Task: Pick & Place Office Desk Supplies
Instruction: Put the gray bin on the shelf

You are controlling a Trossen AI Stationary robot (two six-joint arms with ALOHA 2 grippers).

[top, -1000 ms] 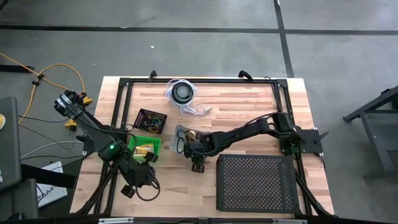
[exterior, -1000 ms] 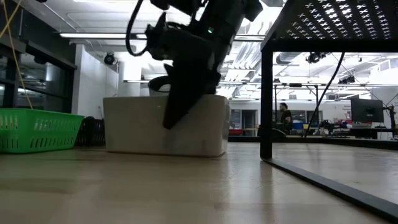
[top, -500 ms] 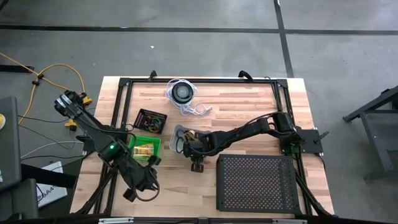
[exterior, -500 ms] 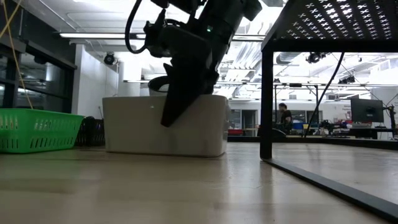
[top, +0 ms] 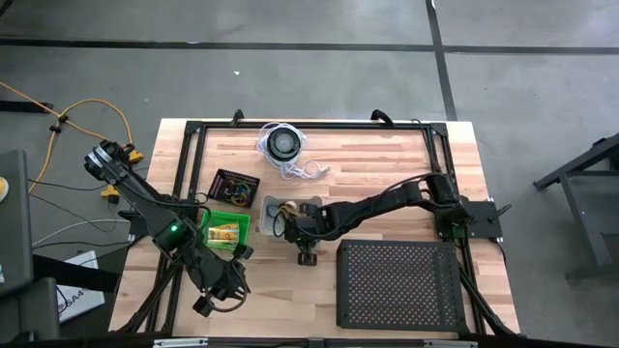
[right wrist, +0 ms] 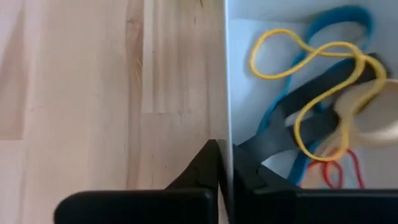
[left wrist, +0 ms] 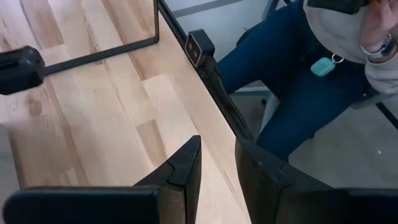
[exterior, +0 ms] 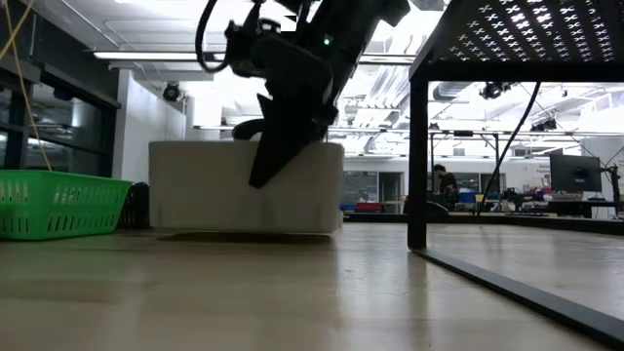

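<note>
Wooden slatted worktop [top: 387, 159], carrying, largest first: large black perforated tray [top: 398, 286] at the near right corner; small white open-topped box [top: 273, 215] near the middle; green mesh plastic basket [top: 226, 228] and small dark compartment box [top: 235, 188] toward the left edge; round black disc with white coiled cord [top: 284, 144] at the far edge. Progress, as a judgement: sorting appears well advanced, since the supplies in view already lie in containers: a yellow rubber-band loop [right wrist: 311, 81], a blue band [right wrist: 323, 37], a red band [right wrist: 339, 171] and a wide dark band [right wrist: 305, 109] in the white box, yellow packets [top: 223, 232] in the green basket, small coloured bits in the dark box. No loose item but the black disc with its cord shows on the bare wood. What seems left is shifting the white box itself. Right pincer [right wrist: 225, 163]: closed tight on the thin wall of the white box, one finger inside, one outside; the low view shows the box slightly raised off the wood. Left pincer [left wrist: 214, 165]: at the near left edge, partly open, holding nothing, a seated person beyond the edge.
</note>
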